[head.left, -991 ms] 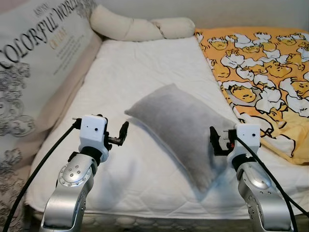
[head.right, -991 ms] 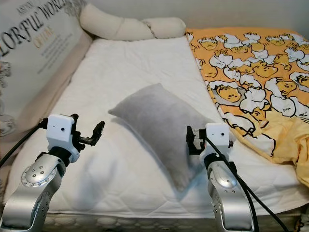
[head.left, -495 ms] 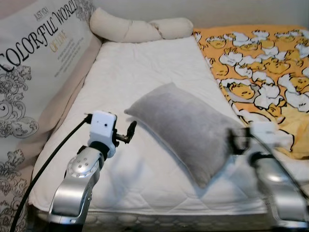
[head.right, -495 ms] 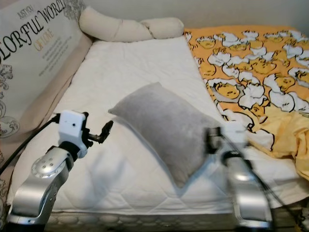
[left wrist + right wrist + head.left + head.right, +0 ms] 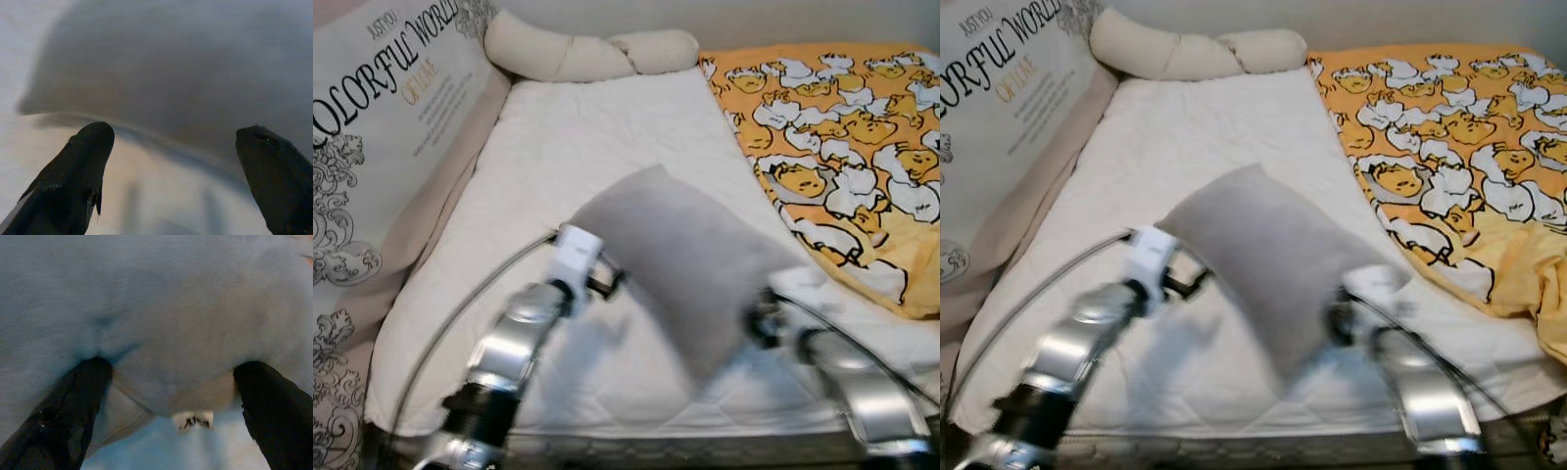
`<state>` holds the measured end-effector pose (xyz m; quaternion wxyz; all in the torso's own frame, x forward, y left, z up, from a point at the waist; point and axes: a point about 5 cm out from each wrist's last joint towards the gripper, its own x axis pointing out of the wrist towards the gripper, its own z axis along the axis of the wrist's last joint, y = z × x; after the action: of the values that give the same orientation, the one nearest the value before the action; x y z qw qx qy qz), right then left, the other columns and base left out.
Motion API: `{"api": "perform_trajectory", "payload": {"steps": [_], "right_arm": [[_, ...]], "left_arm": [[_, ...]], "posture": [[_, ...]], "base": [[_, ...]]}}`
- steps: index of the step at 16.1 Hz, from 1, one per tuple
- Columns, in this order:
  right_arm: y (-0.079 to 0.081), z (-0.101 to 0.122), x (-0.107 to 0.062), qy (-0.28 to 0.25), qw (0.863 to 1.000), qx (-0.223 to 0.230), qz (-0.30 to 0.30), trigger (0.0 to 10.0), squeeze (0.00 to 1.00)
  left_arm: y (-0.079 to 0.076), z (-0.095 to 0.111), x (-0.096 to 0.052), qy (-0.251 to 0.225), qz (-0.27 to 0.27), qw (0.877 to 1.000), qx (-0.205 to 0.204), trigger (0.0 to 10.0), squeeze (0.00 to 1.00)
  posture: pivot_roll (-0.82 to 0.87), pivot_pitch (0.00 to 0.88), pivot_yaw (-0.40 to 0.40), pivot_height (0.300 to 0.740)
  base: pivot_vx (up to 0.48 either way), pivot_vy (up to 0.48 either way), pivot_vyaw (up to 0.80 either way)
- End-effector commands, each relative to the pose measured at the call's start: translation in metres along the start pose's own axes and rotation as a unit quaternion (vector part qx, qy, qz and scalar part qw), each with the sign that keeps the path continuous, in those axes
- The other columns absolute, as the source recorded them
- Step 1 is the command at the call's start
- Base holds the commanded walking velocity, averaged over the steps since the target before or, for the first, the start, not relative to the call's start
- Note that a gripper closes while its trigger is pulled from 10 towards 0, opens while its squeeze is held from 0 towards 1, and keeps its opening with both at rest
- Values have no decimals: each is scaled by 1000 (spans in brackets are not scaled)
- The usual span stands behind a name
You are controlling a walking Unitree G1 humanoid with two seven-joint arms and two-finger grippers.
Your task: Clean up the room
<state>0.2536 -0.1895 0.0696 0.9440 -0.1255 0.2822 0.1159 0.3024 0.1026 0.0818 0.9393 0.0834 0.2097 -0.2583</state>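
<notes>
Two spread end effectors, left end effector (image 5: 171,147) and right end effector (image 5: 171,382), flank the grey pillow (image 5: 690,259).

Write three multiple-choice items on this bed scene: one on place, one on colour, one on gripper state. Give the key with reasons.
1. Where is the grey pillow?
A. On the white mattress, between the two grippers
B. On the orange blanket
C. Against the cream bolster

2. What colour is the patterned blanket?
A. Blue
B. Orange
C. Green

3. How are the fingers of the left gripper and right gripper?
A. Both shut on the pillow
B. Left shut, right open
C. Both spread open

Key: 1 A, the pillow sits mid-mattress with an arm at each end. 2 B, it is orange with white and yellow cartoon figures. 3 C, each wrist view shows two black fingers wide apart, facing the pillow.
</notes>
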Motion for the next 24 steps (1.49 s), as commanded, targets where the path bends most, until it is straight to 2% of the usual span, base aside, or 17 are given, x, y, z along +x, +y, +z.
{"api": "perform_trajectory", "payload": {"steps": [1, 4, 5, 7, 8, 11, 14, 15, 17, 18, 19, 20, 22, 23, 24], "right_arm": [[20, 21, 1, -26, 998, -15, 58, 10000, 0], [42, 46, -1, -54, 991, -13, 121, 10000, 0], [45, 53, -4, -61, 989, -5, 133, 10000, 0], [54, 68, -15, -77, 981, 19, 175, 10000, 0], [55, 71, -18, -81, 979, 26, 183, 10000, 0], [71, 84, -36, -91, 963, 36, 250, 10000, 0], [78, 84, -45, -78, 956, 21, 282, 10000, 0], [77, 83, -47, -77, 956, 19, 282, 10000, 0], [71, 84, -57, -80, 950, -4, 302, 10000, 0], [64, 83, -70, -82, 938, -33, 336, 10000, 0], [54, 82, -81, -84, 928, -60, 358, 10000, 0], [34, 82, -91, -86, 925, -74, 362, 10000, 0], [19, 82, -96, -85, 926, -83, 359, 10000, 0], [2, 82, -95, -84, 935, -86, 334, 10000, 0], [-13, 83, -87, -91, 950, -69, 291, 10000, 0]], "left_arm": [[-7, -6, 13, 33, -25, 999, 19, 10000, 0], [-25, -9, 38, 73, -53, 995, 36, 10000, 0], [-24, -6, 42, 73, -48, 996, 36, 10000, 0], [-12, 11, 44, 44, -26, 999, -1, 10000, 0], [-8, 14, 44, 38, -23, 999, -3, 10000, 0], [32, 23, 32, 18, 19, 999, -20, 10000, 0], [73, 22, 6, 22, 54, 998, 7, 10000, 0], [77, 22, 3, 21, 56, 998, 8, 10000, 0], [83, 23, -5, 24, 51, 998, 24, 10000, 0], [83, 23, -7, 27, 42, 998, 35, 10000, 0], [81, 22, -7, 31, 31, 998, 46, 10000, 0], [76, 21, -7, 35, 14, 998, 44, 10000, 0], [75, 23, -7, 28, 13, 998, 49, 10000, 0], [78, 26, -7, 17, 22, 998, 52, 10000, 0], [82, 29, -6, 6, 38, 998, 47, 10000, 0]], "posture": [[-50, 0, 55, 740], [-64, 0, 59, 740], [-67, 0, 62, 740], [-73, 0, 66, 740], [-73, 0, 67, 740], [-71, 0, 68, 740], [-56, 0, 66, 740], [-55, 0, 66, 740], [-49, 0, 66, 740], [-46, 0, 68, 740], [-48, 0, 71, 740], [-53, 0, 77, 740], [-53, 0, 78, 740], [-58, 0, 82, 740], [-66, 0, 87, 740]], "base": [[0, 0, 0], [0, 0, 0], [0, 0, 0], [0, 0, 0], [0, 0, 0], [0, 0, 0], [0, 0, 0], [0, 0, 0], [0, 0, 0], [0, 0, 0], [0, 0, 0], [0, 0, 0], [0, 0, 0], [0, 0, 0], [0, 0, 0]]}}
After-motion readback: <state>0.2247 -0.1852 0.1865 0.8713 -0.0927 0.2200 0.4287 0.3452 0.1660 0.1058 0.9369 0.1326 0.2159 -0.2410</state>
